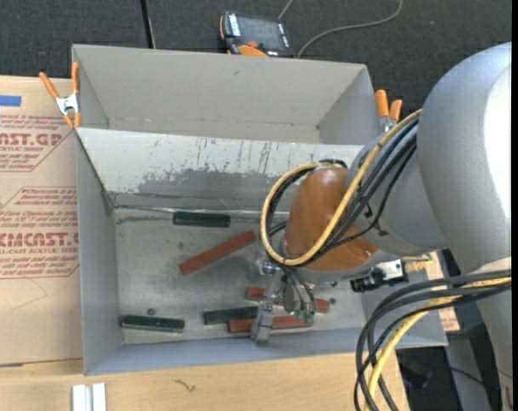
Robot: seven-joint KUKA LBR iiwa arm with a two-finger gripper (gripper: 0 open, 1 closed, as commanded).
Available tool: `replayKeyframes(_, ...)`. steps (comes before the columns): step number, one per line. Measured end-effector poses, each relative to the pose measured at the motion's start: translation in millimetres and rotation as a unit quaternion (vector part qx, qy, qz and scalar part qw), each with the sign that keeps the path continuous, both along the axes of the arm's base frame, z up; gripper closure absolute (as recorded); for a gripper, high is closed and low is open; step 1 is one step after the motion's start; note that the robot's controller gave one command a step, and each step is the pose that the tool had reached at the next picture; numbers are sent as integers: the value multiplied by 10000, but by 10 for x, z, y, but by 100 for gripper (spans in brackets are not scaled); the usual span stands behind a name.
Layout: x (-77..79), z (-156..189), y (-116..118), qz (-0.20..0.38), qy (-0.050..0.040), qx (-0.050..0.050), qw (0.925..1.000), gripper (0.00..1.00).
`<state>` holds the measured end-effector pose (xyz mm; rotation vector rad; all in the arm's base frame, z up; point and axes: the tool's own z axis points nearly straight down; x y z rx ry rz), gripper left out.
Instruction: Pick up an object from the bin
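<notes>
Red-brown bar (289, 321), laid flat near the front wall at the right of the bin (216, 92), is crossed and partly hidden by the gripper (265, 325), so its full length cannot be traced. The bin's right side is covered by the large white arm (468, 161), its orange cover (323, 217) and looped cables (280, 204); whatever lies beneath them is concealed. The gripper is set low at the floor, directly over the left part of that bar, in among a small cluster. Whether it is spread or pressed together cannot be told, and no grasp can be made out. A longer red-brown bar (217, 253) is laid tilted in the middle of the floor, apart from the gripper. A dark green bar (224, 317) is seen just left of the gripper; whether it touches the bar under the gripper cannot be told. A second dark green bar (201, 220) is placed towards the back and a third dark green bar (151, 322) at the front left. A short red-brown piece (255, 294) is glimpsed just behind the gripper, mostly hidden.
</notes>
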<state>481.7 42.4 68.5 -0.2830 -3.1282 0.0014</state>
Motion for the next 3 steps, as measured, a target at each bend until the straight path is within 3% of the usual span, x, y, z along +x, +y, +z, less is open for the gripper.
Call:
replayKeyframes(1, 10, 28, 7, 11, -2, 5, 10000, 100)
replayKeyframes(2, 16, 455, 11, 12, -22, 9, 10000, 100)
replayKeyframes(3, 32, 1289, 15, 18, -46, 10, 10000, 100)
